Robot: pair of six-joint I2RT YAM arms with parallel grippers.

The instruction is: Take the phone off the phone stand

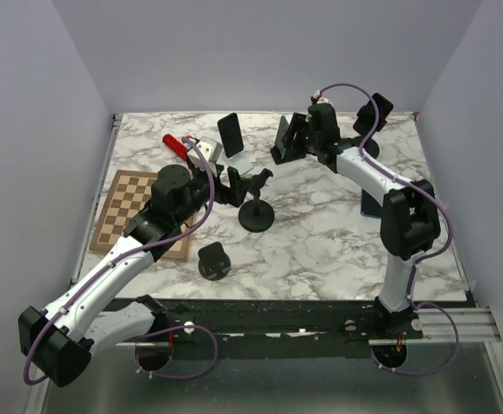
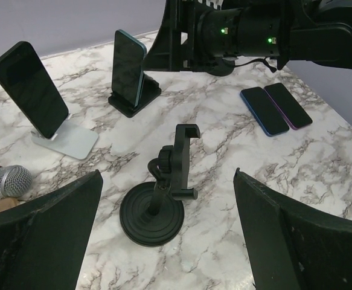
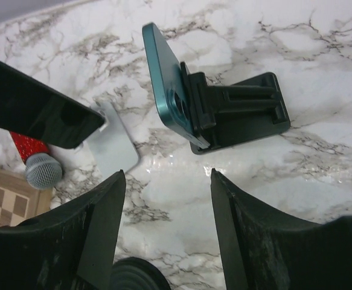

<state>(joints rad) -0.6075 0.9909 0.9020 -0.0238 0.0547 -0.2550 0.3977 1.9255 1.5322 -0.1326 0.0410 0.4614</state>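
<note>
A teal phone point(image 3: 166, 84) stands upright in a black phone stand point(image 3: 242, 112) at the back of the marble table. My right gripper point(image 3: 166, 181) hovers just in front of and above it, its jaws apart with only bare table between them, touching nothing. In the left wrist view the same teal phone point(image 2: 129, 66) shows in its stand point(image 2: 136, 99) beneath the right arm. A black phone point(image 2: 29, 87) leans on a silver stand point(image 2: 67, 142) to the left. My left gripper point(image 2: 166, 175) is wide open above an empty round black clamp stand point(image 2: 163, 193).
Two phones point(image 2: 265, 110) lie flat at the right. A red-handled microphone point(image 1: 182, 144) and a chessboard point(image 1: 130, 211) sit at the left. A small round black holder point(image 1: 214, 261) stands near the front edge. White walls enclose the table.
</note>
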